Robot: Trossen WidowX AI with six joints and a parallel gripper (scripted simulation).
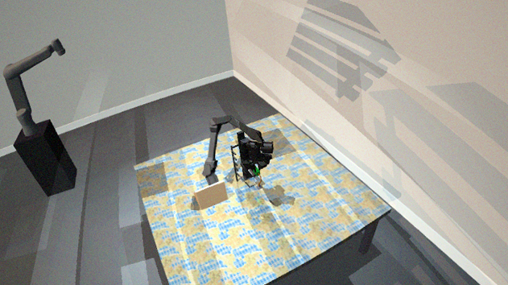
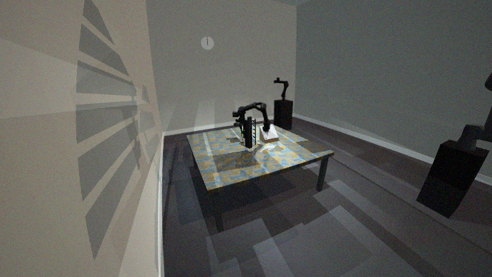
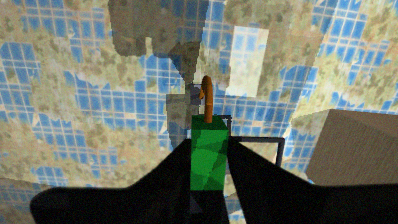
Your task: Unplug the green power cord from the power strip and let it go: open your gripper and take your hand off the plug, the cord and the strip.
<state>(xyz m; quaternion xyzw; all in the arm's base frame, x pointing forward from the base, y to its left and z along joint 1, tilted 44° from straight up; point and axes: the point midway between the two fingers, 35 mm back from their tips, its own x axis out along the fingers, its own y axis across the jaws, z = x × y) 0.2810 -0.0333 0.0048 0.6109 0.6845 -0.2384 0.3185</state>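
The gripper (image 3: 209, 165) has its fingers nearly closed, pinching the green plug (image 3: 209, 152), orange cord (image 3: 207, 100) at twelve o'clock; pulling free and releasing remain.

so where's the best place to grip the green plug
On its flat green sides, mid-body, coming from the end opposite the orange cord. The plug is a straight block, so its parallel faces suit the tool, which is already shut on them that way.
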